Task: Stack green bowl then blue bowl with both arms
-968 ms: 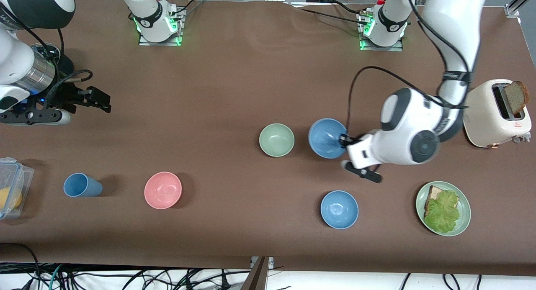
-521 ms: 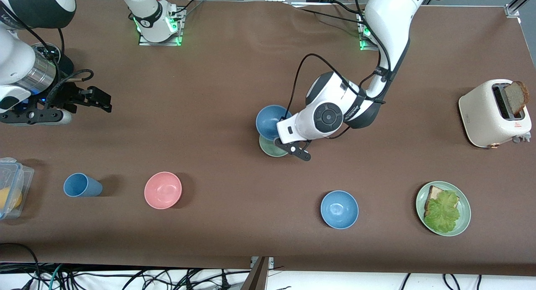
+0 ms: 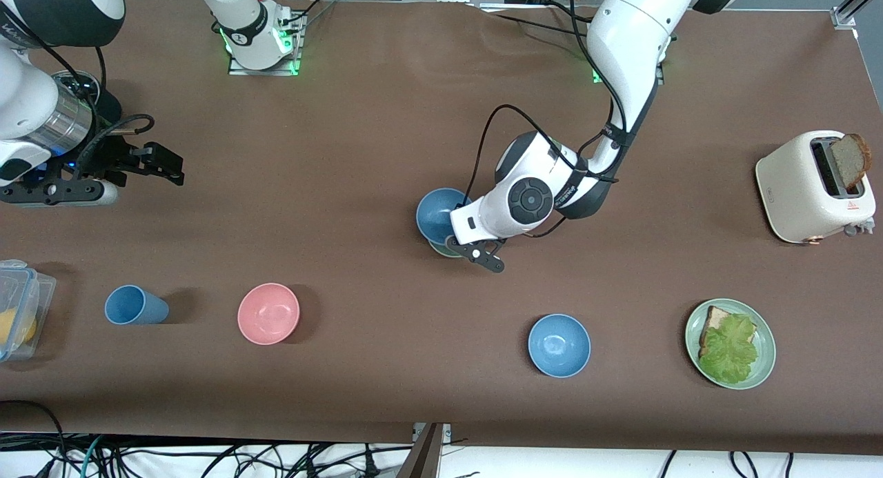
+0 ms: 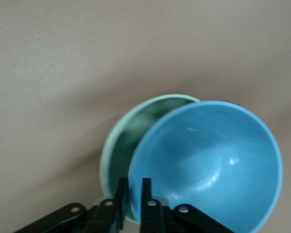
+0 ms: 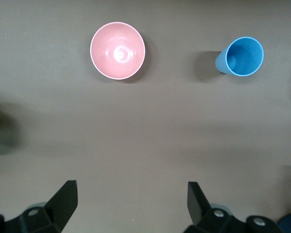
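Blue bowl: your small, dull steel-blue round bowl (image 4: 208, 160) sits tilted in the pale sage-green bowl (image 4: 117, 145), mid-table; its rim overhangs the green rim.
Left gripper: you've got the black two-finger left gripper (image 4: 132, 194) right at those two bowls. The fingers (image 4: 146, 191) straddle the blue bowl's rim, one inside, one outside, only a narrow gap between them. Whether they're pinching the rim or have just let go, I can't tell.
Right gripper: parked, arm waiting over the right arm's end of the table. The right gripper (image 5: 131, 199) has its fingers spread wide with nothing in them.
Left wrist view only: you see the green bowl's inside peeking out beside the blue one, plus the finger-on-rim detail.
Front view only: the green bowl (image 3: 441, 249) is just a sliver under the blue bowl (image 3: 434, 214) and the arm. You also see a glossier sky-blue bowl (image 3: 559, 345) nearer the camera.
Right wrist view only: a pink round bowl (image 5: 117, 49) and a blue plastic cup (image 5: 242, 56) on the brown table (image 5: 150, 136), well apart.
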